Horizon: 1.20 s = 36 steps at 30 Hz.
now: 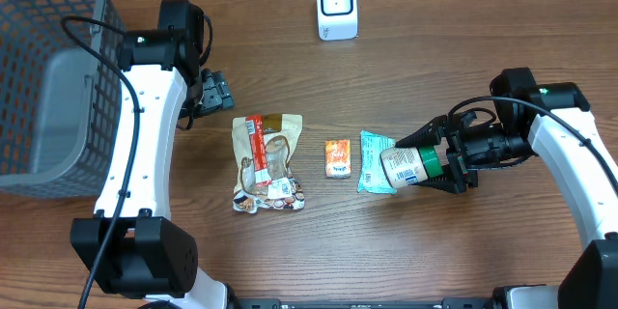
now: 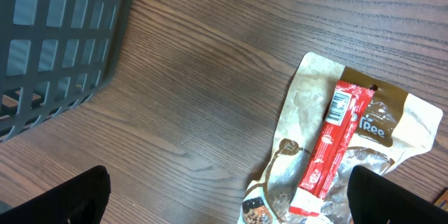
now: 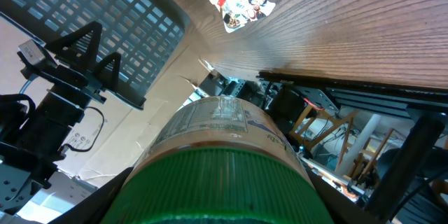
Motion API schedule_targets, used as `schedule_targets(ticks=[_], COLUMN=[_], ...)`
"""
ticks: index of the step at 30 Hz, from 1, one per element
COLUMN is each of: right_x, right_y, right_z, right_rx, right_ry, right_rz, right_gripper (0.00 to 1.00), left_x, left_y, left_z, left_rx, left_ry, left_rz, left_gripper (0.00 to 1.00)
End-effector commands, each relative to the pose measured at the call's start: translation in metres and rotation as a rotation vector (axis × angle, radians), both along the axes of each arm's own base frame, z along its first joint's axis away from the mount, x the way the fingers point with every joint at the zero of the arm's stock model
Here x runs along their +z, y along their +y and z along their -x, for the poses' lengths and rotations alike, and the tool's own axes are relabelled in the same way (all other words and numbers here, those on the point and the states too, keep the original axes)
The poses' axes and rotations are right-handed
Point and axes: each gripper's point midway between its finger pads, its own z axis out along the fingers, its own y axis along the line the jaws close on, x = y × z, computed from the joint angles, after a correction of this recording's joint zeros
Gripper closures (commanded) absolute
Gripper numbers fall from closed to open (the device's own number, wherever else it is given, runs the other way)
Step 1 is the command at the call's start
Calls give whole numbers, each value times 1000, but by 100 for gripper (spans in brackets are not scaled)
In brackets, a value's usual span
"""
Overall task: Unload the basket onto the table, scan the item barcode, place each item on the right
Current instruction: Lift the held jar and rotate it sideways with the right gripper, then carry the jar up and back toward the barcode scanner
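My right gripper [image 1: 432,162] is shut on a jar [image 1: 404,167] with a green ribbed lid, held on its side well above the table, its base pointing left. In the right wrist view the jar [image 3: 217,147] fills the space between the fingers, lid towards the camera. The white barcode scanner [image 1: 337,7] stands at the back of the table, well away from the jar. Beside the basket, my left gripper [image 1: 216,92] is open and holds nothing; in its wrist view the left gripper [image 2: 227,206] hovers over bare wood beside a snack bag [image 2: 315,112].
A grey mesh basket [image 1: 48,77] fills the far left. A snack bag [image 1: 268,164] with a red stick pack [image 2: 336,140] on it lies centre-left. An orange packet [image 1: 337,157] and a teal packet [image 1: 370,154] lie just left of the jar.
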Motion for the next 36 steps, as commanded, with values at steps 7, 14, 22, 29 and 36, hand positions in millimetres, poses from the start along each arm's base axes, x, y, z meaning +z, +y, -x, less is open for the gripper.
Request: schedule_targets(ticks=[7,14,22,29,36], right_x=[12,8,-8,8,7], right_y=[3,2,-7,2,5], right_z=[-2,-3,-1,-3,-6], right_rx=[-11,-8,5,-60,-105], right_ry=[-16,-25,-26,86,176], right_rz=[-50,-29,79,-13,4], right_gripper=[96,96,96,96,96], left_x=[6,6,6,6,6], left_y=[0,0,0,0,0], left_z=[-4,-4,-4,-4,-4], left_rx=[16,17,17,17,17], left_ry=[-24,-24,-24,-24,-24], left_rz=[-3,-4,-4,-4,-4], left_gripper=[0,1,0,0,0])
